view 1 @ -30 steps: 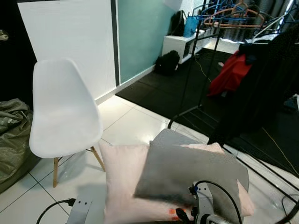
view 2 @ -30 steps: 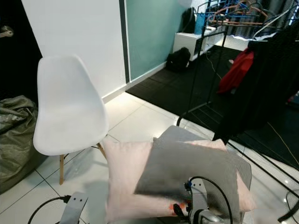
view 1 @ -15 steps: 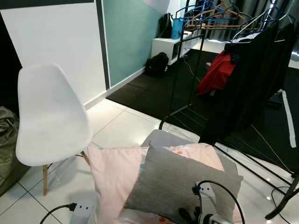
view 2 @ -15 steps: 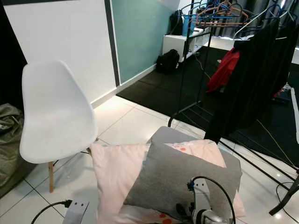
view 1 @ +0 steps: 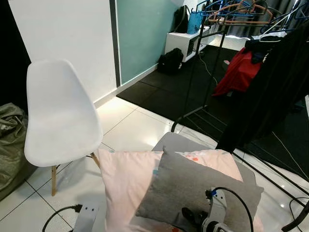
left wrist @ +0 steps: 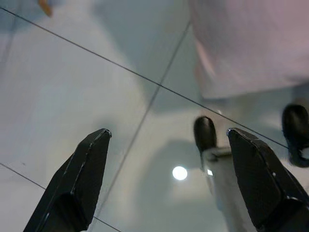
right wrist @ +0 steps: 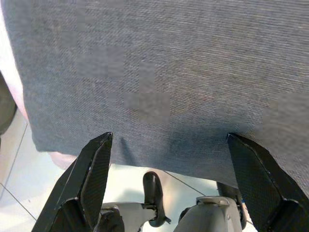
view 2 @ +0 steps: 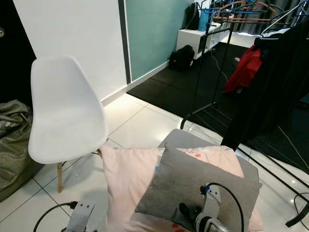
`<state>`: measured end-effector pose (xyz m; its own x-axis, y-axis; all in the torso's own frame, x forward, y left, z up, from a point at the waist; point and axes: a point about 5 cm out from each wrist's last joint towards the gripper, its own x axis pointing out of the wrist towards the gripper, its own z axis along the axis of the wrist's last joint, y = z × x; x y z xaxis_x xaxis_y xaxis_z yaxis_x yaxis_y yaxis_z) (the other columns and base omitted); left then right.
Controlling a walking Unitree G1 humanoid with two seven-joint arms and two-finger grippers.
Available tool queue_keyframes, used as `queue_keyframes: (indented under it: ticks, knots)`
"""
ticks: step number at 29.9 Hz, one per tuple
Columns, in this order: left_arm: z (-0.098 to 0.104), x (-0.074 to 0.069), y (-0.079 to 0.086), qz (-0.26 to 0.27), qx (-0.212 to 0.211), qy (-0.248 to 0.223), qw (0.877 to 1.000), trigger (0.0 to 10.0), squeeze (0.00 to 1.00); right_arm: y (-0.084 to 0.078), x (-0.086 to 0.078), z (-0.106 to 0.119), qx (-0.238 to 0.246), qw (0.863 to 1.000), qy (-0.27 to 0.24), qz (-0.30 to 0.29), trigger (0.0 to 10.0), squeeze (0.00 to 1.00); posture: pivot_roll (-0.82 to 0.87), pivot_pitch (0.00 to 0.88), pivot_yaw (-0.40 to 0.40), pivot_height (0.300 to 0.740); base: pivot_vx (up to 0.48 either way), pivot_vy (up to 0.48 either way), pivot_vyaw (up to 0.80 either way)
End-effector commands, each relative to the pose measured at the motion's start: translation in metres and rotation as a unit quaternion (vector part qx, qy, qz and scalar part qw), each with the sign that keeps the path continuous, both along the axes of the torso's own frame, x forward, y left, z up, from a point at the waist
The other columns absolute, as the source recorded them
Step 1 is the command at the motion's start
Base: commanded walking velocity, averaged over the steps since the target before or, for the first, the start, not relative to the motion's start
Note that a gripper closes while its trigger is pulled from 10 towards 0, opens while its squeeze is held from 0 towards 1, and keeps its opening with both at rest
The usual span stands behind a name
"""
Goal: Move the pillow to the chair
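Grey pillow (view 1: pixel 198 186) lies on top of a larger pink pillow (view 1: pixel 126 186), both resting on a grey stool (view 1: pixel 179 142) directly in front of the robot. Right gripper (right wrist: pixel 169 188) sits at the grey pillow's near edge with its fingers spread wide, holding nothing. Left gripper (left wrist: pixel 164 179) hangs over the white tiled floor (left wrist: pixel 72 92), fingers also wide apart and empty. To the left stands the white chair (view 1: pixel 60 116) with wooden legs, its seat bare. A clothes rack (view 1: pixel 270 77) with dark garments stands to the right.
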<state>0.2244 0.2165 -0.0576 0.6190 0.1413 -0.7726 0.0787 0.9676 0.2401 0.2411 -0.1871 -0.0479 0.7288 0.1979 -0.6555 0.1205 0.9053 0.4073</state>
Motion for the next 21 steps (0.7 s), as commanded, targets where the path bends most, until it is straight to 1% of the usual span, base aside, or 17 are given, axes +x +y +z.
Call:
queue_keyframes:
  ticks: [1, 7, 9, 14, 18, 21]
  knots:
    - [0.001, -0.002, 0.011, 0.008, 0.001, 0.009, 1.0, 10.0, 0.0, -0.002, -0.003, -0.002, 0.001, 1.0, 0.008, -0.016, 10.0, 0.0, -0.11, 0.057, -0.043, 0.733, 0.0, 0.0, 0.0]
    - [0.003, -0.003, 0.019, 0.011, 0.004, 0.008, 1.0, 10.0, 0.0, -0.004, -0.003, -0.002, -0.015, 1.0, 0.013, -0.007, 10.0, 0.0, -0.11, 0.057, -0.045, 0.733, 0.0, 0.0, 0.0]
    - [0.003, -0.006, 0.025, 0.012, 0.004, 0.009, 1.0, 10.0, 0.0, -0.005, -0.003, -0.002, -0.024, 1.0, 0.015, -0.003, 10.0, 0.0, -0.11, 0.057, -0.046, 0.733, 0.0, 0.0, 0.0]
    - [0.002, -0.01, 0.031, 0.014, 0.004, 0.011, 1.0, 10.0, 0.0, -0.005, -0.003, -0.002, -0.025, 1.0, 0.014, -0.002, 10.0, 0.0, -0.11, 0.057, -0.048, 0.733, 0.0, 0.0, 0.0]
    - [0.001, -0.012, 0.032, 0.014, 0.004, 0.013, 1.0, 10.0, 0.0, -0.005, -0.003, -0.002, -0.026, 1.0, 0.014, -0.002, 10.0, 0.0, -0.11, 0.057, -0.048, 0.733, 0.0, 0.0, 0.0]
    - [-0.003, -0.017, 0.028, 0.014, 0.003, 0.018, 1.0, 10.0, 0.0, -0.006, -0.003, -0.002, -0.027, 1.0, 0.014, -0.002, 10.0, 0.0, -0.11, 0.055, -0.048, 0.733, 0.0, 0.0, 0.0]
